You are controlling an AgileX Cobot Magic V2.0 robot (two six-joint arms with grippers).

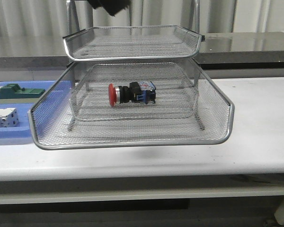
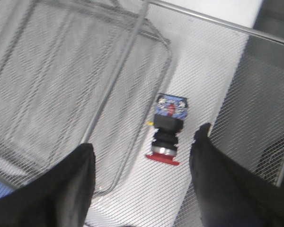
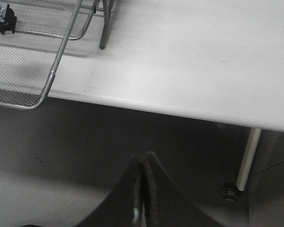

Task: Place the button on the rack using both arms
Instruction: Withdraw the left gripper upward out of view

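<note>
The left hand (image 2: 142, 165) stands wide, holding nothing, its two dark fingers (image 2: 75, 184) spread apart above the mesh. Between and just past the fingertips lies the button (image 2: 167, 127) on its side, touching neither finger, red cap toward the hand and blue block away from it. It rests on the mesh floor of the rack (image 1: 132, 127), in the lowest tier seen in the front view, near that tier's middle, below the upper tray. Out from the rack on the left arm's side, a blue tray (image 1: 9, 135) on the desk (image 1: 260, 123) holds a green-topped block (image 1: 18, 92) and a white block (image 1: 4, 117).

The right hand (image 3: 143, 189) is pressed narrow, fingers together, empty, off the desk's near edge and well apart from the rack.
</note>
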